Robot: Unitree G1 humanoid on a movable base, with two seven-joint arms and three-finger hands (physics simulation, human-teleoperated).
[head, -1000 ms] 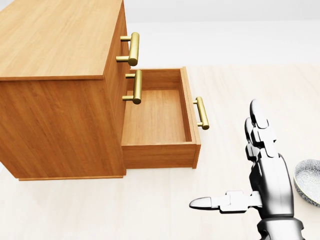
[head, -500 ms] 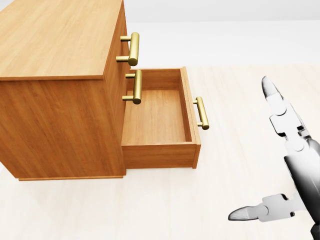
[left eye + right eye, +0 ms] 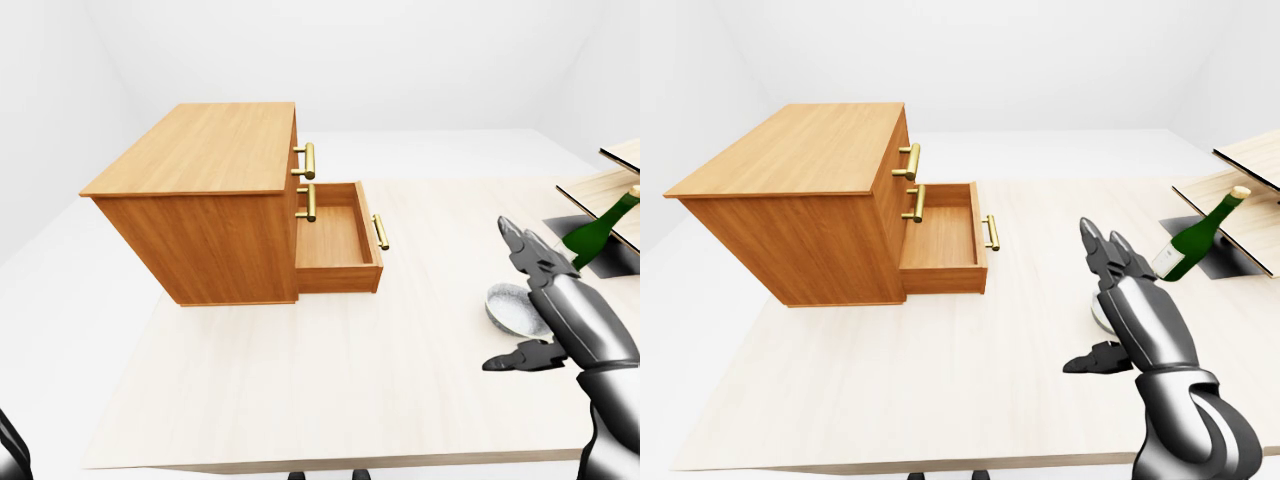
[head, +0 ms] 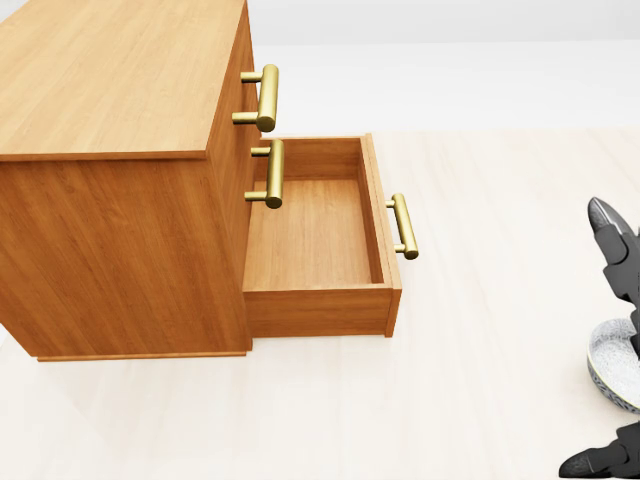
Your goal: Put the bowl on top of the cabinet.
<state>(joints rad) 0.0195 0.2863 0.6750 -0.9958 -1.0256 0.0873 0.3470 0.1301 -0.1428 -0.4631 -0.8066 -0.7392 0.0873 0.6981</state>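
Bowl (image 3: pixel 510 305): small and patterned, probably ceramic, so stiff, light, slick and easily chipped. It sits on the table (image 3: pixel 300 370), well right of the cabinet (image 3: pixel 200 170) and touching or just beside the right hand (image 3: pixel 570 320). Right hand spread wide and empty, rim pinch advised; left hand (image 3: pixel 8 448) is a corner sliver, so its state cannot be told.
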